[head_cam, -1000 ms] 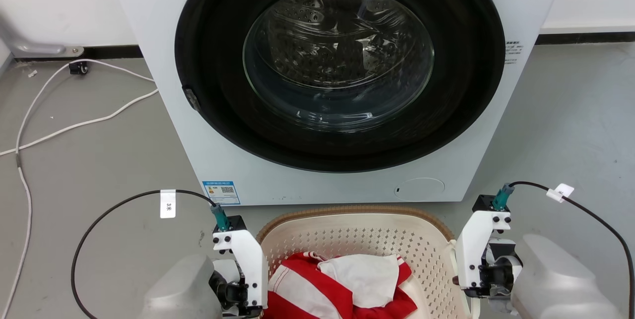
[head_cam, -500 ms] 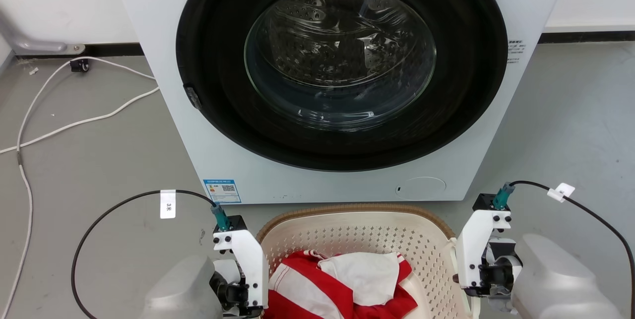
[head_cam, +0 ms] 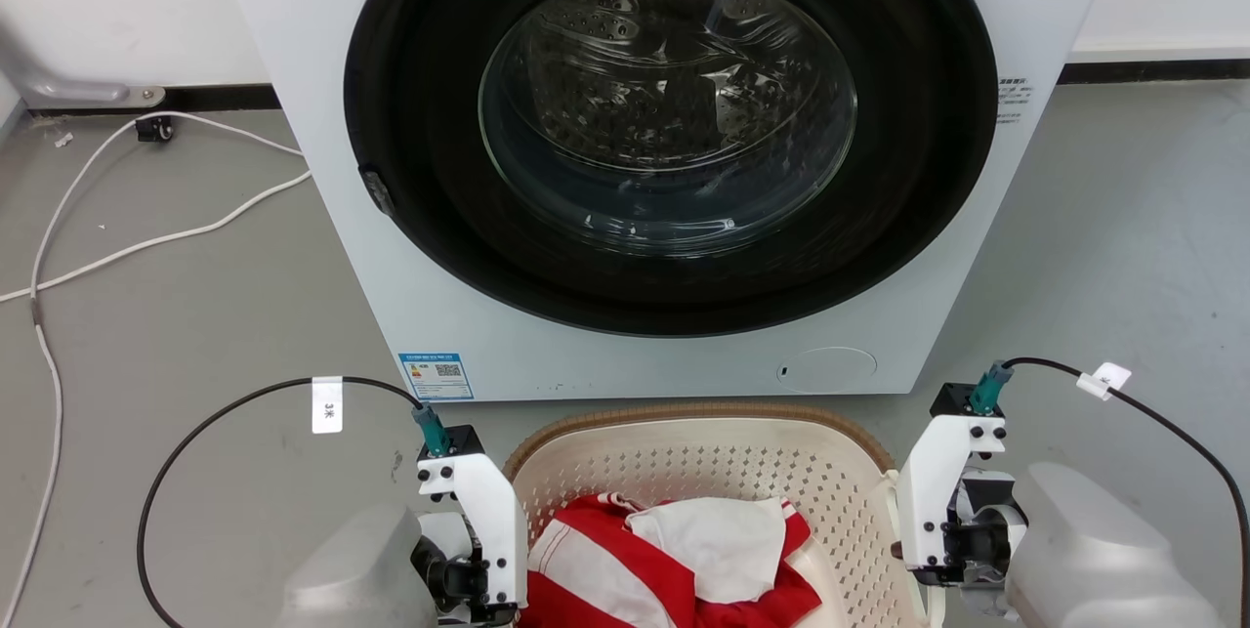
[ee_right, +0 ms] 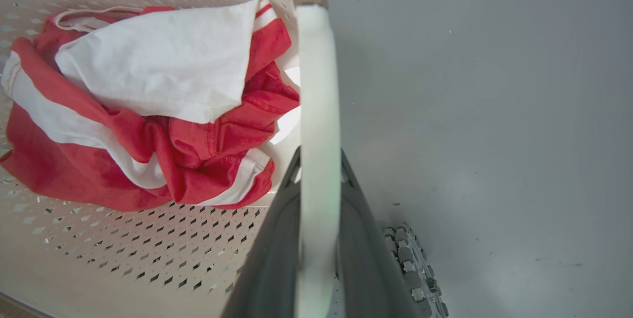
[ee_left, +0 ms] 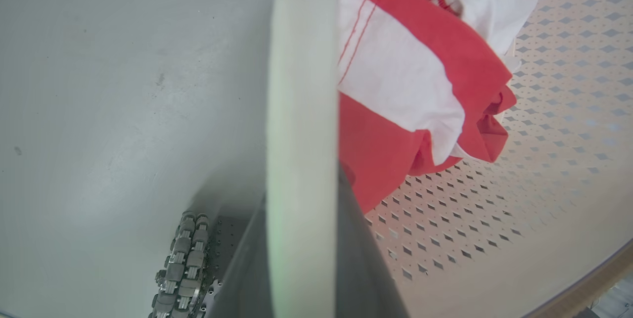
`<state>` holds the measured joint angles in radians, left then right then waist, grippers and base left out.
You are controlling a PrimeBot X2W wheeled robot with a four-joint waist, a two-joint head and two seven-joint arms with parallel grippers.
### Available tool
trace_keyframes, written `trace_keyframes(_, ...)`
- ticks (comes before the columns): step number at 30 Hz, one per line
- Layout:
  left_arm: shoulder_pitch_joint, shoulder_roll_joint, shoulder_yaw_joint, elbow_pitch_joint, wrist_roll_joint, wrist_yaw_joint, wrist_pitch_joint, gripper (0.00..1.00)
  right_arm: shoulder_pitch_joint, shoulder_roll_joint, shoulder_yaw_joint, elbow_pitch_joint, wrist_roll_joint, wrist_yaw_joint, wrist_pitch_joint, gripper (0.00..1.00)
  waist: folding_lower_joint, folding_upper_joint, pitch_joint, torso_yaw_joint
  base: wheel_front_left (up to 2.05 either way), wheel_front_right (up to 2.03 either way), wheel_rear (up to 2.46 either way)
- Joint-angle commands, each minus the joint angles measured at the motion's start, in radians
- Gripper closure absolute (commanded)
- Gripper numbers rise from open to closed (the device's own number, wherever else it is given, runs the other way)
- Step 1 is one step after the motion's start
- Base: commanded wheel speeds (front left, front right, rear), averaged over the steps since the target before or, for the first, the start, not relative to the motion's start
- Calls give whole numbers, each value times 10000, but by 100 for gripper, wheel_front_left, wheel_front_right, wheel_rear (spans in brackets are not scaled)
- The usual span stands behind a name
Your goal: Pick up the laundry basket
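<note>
Left claw (ee_left: 301,189) and right claw (ee_right: 320,159) each clamp a white handle (ee_left: 301,61) of the laundry basket (head_cam: 703,433). Basket unmoved over the last second; I judge the lift not yet begun.

From here I count one washing machine (head_cam: 664,169), one laundry basket (head_cam: 703,462) with two white handles (ee_left: 301,85) (ee_right: 319,110), two garments in it as far as I can tell, one red-and-white striped garment (head_cam: 596,574) and one white garment (head_cam: 718,535), two grippers, the left gripper (ee_left: 301,189) and the right gripper (ee_right: 320,159), and two black cables (head_cam: 273,385) (head_cam: 1050,361), each carrying one white tag (head_cam: 327,405) (head_cam: 1104,378).
</note>
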<state>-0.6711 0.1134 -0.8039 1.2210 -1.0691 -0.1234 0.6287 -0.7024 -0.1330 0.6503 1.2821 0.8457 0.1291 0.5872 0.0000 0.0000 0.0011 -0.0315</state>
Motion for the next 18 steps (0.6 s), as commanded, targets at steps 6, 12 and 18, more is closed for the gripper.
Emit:
trace_keyframes(6, -85, -163, -61, -76, -163, -124, -59, 100, -75, 126, 34, 16, 61, 29, -26, 100, 0, 0, 0, -13, 0, 0, 0)
trace_keyframes(12, -125, -151, -144, -57, -222, -124, -83, 100, -86, 110, 21, 35, 42, 29, -45, 100, 0, 0, 0, -2, 0, 0, 0)
trace_keyframes(18, -156, -150, -227, -76, -272, -124, -84, 100, -92, 129, -16, 47, 59, 29, -25, 100, 0, 0, 6, 13, 0, 0, 0)
